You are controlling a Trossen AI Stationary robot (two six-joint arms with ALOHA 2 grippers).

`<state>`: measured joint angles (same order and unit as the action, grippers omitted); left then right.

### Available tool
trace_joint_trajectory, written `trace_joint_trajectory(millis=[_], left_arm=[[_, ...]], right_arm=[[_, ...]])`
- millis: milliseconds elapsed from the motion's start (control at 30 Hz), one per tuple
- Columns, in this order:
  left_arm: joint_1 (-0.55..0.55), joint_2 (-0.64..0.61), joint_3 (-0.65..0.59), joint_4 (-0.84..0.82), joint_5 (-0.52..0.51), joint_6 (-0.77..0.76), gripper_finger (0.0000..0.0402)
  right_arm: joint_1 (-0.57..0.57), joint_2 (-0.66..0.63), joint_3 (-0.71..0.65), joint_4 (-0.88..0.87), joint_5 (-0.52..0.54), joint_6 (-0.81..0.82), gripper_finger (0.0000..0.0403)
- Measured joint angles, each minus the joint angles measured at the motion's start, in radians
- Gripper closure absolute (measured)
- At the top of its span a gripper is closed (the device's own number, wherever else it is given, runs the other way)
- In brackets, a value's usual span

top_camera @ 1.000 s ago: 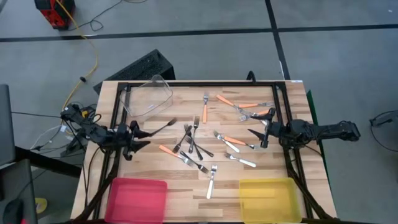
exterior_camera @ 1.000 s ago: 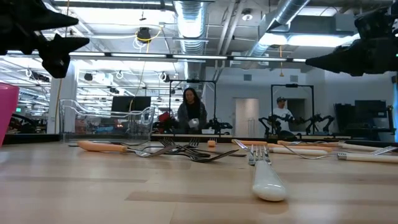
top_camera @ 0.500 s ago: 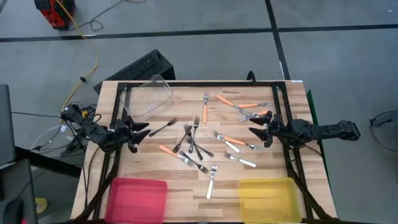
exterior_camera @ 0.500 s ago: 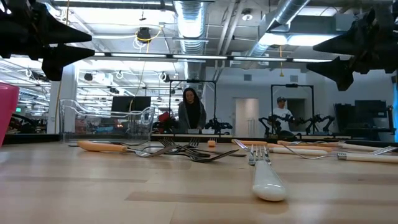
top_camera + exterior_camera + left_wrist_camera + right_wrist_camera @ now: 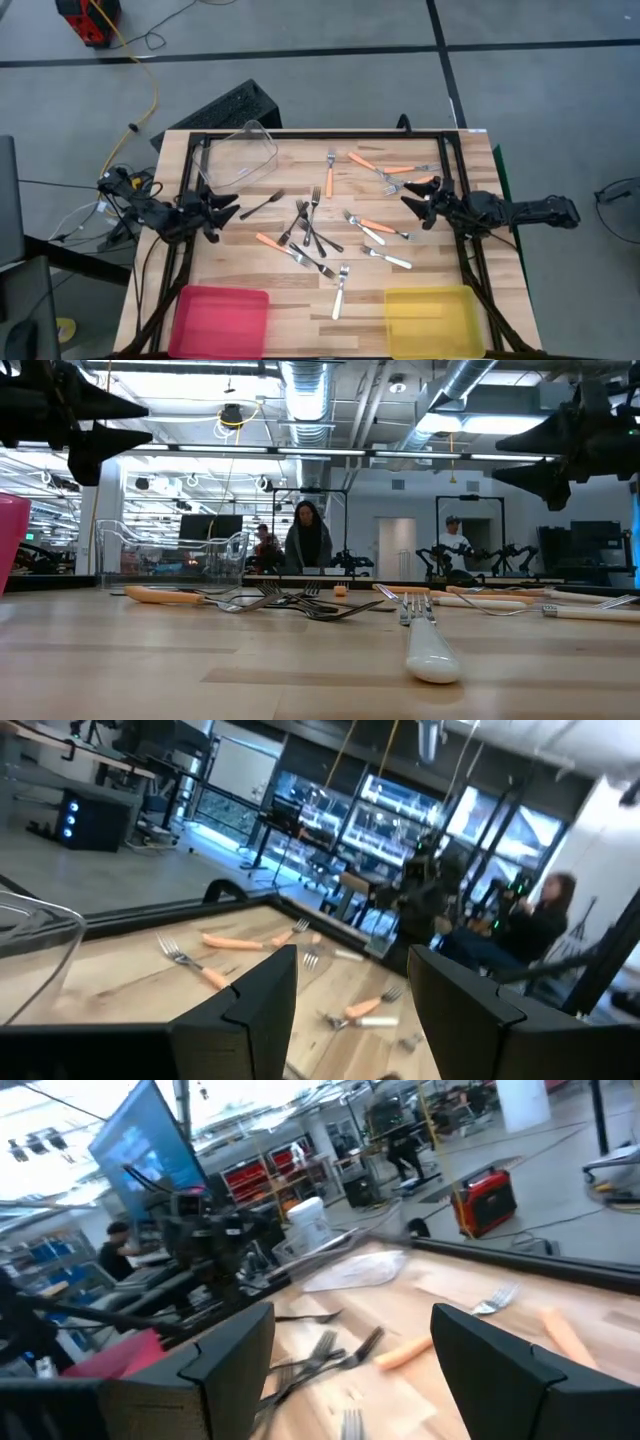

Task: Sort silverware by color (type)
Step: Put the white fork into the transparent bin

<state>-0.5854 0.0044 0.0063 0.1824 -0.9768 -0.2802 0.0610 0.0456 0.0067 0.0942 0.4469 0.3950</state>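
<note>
The silverware lies scattered flat on the middle of the wooden table. There are orange-handled forks, dark forks and pale silver ones. My left gripper hovers open over the table's left side, pointing level toward the forks. It shows high at the left in the low view, and its wrist view has nothing between the fingers. My right gripper hovers open at the right side, also empty.
A pink bin sits at the near left, a yellow bin at the near right and a clear bin at the far left. A black frame runs around the table. People stand in the room beyond.
My right gripper has rolled about its own pointing line while staying in place, so its fingers stand differently in both views. My left gripper has swung its fingers a little toward the table's far edge. The forks have not moved.
</note>
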Motion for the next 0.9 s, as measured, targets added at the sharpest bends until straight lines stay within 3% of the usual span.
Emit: trace_joint_trajectory(millis=[233, 500, 667, 900], left_arm=[[0.0, 0.0, 0.01, 0.074, -0.002, -0.018, 0.0223], [0.001, 0.003, 0.14, 0.065, -0.076, 0.06, 0.0223], [0.001, 0.002, 0.231, 0.02, -0.079, 0.132, 0.0223], [0.001, 0.002, 0.329, -0.159, -0.079, 0.131, 0.0223]], right_arm=[[-0.039, 0.0, 0.0, -0.002, -0.008, 0.046, 0.0106], [-0.073, 0.015, 0.121, 0.031, 0.004, -0.087, 0.0106], [-0.098, 0.085, 0.276, -0.142, 0.009, -0.113, 0.0106], [-0.106, 0.294, 0.487, -0.437, 0.026, -0.114, 0.0106]])
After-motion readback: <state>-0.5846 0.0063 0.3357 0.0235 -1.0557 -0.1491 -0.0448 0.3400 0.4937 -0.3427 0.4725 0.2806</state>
